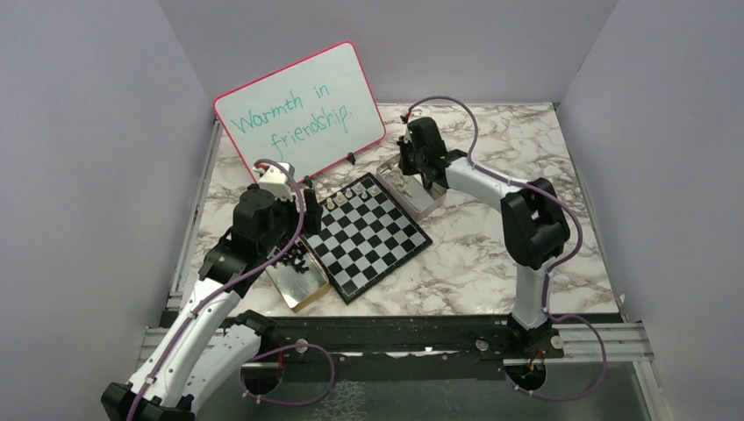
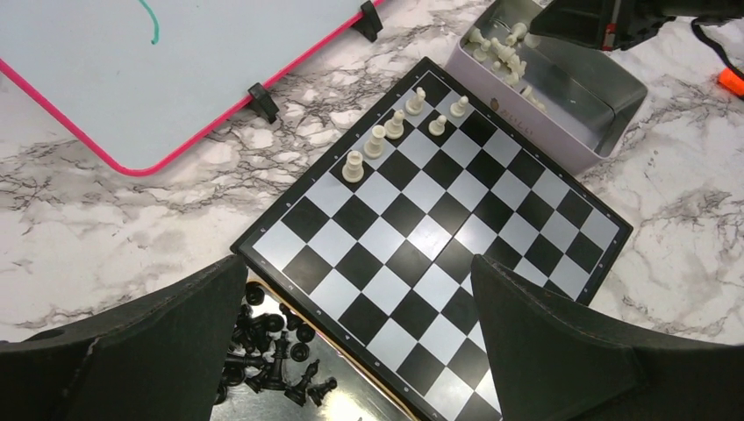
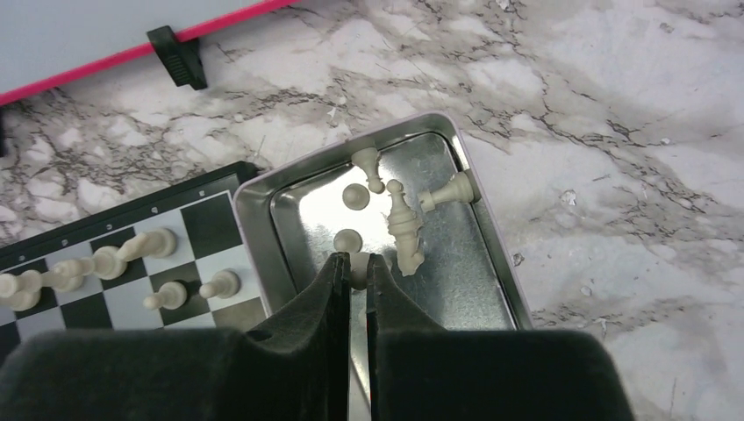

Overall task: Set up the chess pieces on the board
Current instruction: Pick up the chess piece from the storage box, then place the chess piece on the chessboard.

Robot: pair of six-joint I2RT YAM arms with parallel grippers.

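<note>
The board (image 1: pixel 373 235) lies at mid-table, with several cream-white chess pieces (image 2: pixel 375 140) standing along its far edge. My right gripper (image 3: pixel 354 261) is above a silver tin (image 3: pixel 465 263) at the board's far corner, shut on a small cream piece (image 3: pixel 359 268). A few more cream pieces (image 3: pixel 405 226) lie loose in the tin. My left gripper (image 2: pixel 360 351) hangs wide open above the board's near-left edge, holding nothing. Black chess pieces (image 2: pixel 272 342) are heaped in a shiny tray (image 1: pixel 303 282) beside that edge.
A pink-rimmed whiteboard (image 1: pixel 303 110) with green writing leans on small black feet behind the board. The marble tabletop (image 1: pixel 491 254) stretches to the right of the board. Grey walls close in the left, right and back sides.
</note>
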